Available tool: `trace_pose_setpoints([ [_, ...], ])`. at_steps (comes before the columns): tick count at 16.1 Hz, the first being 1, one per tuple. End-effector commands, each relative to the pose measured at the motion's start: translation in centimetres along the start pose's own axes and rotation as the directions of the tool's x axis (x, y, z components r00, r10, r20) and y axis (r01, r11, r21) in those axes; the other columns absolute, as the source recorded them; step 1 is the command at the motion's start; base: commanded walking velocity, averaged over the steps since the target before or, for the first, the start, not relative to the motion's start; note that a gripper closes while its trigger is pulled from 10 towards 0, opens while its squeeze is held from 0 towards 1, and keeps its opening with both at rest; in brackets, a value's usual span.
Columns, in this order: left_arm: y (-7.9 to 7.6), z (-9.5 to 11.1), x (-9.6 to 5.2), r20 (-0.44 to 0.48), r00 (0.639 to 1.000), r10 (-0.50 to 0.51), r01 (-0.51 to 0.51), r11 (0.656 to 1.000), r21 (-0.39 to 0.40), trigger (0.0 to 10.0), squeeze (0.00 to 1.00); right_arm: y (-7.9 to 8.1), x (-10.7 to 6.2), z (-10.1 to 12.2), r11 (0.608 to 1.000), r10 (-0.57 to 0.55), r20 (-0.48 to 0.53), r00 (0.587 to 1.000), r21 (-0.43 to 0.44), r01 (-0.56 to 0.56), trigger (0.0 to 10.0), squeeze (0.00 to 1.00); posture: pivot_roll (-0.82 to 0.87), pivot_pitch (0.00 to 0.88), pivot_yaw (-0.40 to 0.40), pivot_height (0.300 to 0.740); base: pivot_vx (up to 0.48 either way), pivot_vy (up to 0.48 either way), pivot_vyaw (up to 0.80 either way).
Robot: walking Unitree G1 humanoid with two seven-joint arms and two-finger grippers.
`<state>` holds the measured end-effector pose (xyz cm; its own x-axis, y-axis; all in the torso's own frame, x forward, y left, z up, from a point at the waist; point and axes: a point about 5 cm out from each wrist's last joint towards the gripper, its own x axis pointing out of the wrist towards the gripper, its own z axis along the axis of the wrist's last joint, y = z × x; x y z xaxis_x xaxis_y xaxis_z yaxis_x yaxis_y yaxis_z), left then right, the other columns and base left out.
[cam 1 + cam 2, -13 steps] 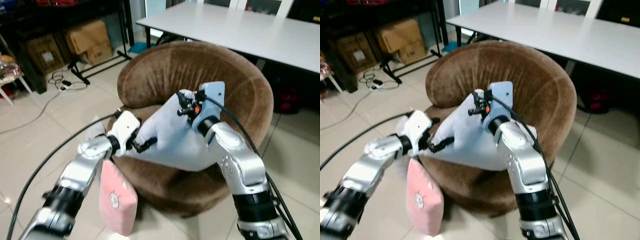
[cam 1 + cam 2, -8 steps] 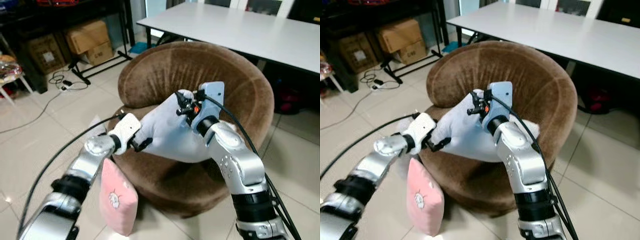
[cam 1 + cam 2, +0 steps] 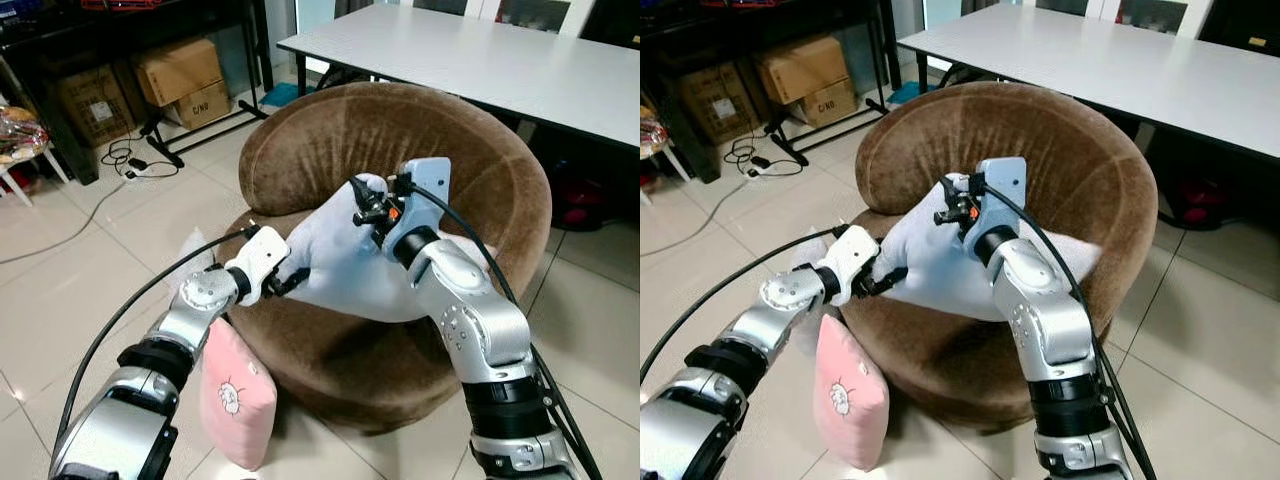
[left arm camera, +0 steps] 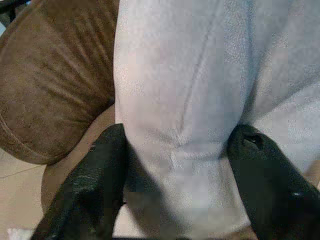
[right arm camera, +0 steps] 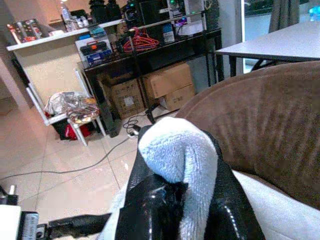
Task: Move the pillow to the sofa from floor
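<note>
A pale grey pillow (image 3: 345, 265) lies tilted over the seat of a round brown sofa chair (image 3: 470, 150). My left gripper (image 3: 288, 281) is shut on the pillow's lower left corner; in the left wrist view its black fingers (image 4: 95, 185) pinch the grey fabric (image 4: 180, 100) from both sides. My right gripper (image 3: 360, 200) is shut on the pillow's upper corner, and its fingers (image 5: 150, 200) squeeze a tuft of fabric (image 5: 180, 150) in the right wrist view. A second, pink pillow (image 3: 237, 395) stands on the floor against the chair's front left.
A white table (image 3: 500, 55) stands right behind the chair. Cardboard boxes (image 3: 180, 75) sit under dark shelving at the back left, with cables (image 3: 120, 165) on the tiled floor (image 3: 60, 290). Black cables trail from both of my arms.
Both grippers have held the grey pillow about where it was over the seat. My left arm has stretched forward. The pink pillow has stayed where it was.
</note>
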<state>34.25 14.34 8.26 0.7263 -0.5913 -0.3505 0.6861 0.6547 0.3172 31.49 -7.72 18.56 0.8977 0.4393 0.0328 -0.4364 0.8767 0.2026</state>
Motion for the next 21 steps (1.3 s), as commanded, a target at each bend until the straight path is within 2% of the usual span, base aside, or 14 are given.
trace_pose_setpoints([
  [1, 0.0, -0.7, -0.2, -0.036, 0.999, 0.006, -0.006, 1.000, 0.004, 0.0, 0.00, 1.0, 0.4, 2.1, 0.998, 0.060, 0.087, 0.994, -0.012, -0.059, 10.0, 0.00, -0.10, 0.000, 0.022, 0.740, 0.000, 0.000, 0.00],
  [15, 0.8, -2.1, -1.3, -0.048, 0.998, 0.040, -0.039, 0.999, 0.024, 0.0, 0.00, 0.9, 0.5, 1.9, 0.997, 0.072, 0.074, 0.995, 0.007, -0.073, 10.0, 0.00, -0.09, 0.000, 0.011, 0.740, 0.000, 0.000, 0.00],
  [19, 3.4, -1.8, -3.4, -0.059, 0.996, 0.065, -0.056, 0.988, 0.145, 0.0, 0.00, 0.6, 1.0, 1.3, 0.994, 0.098, 0.026, 0.995, 0.047, -0.099, 10.0, 0.00, -0.08, 0.000, 0.011, 0.740, 0.000, 0.000, 0.00],
  [21, 6.7, 0.2, -5.9, -0.044, 0.995, 0.088, -0.072, 0.955, 0.288, 0.0, 0.00, -0.4, 1.4, -0.1, 0.995, 0.095, -0.061, 0.994, 0.050, -0.092, 10.0, 0.00, -0.07, 0.000, 0.018, 0.740, 0.000, 0.000, 0.00],
])
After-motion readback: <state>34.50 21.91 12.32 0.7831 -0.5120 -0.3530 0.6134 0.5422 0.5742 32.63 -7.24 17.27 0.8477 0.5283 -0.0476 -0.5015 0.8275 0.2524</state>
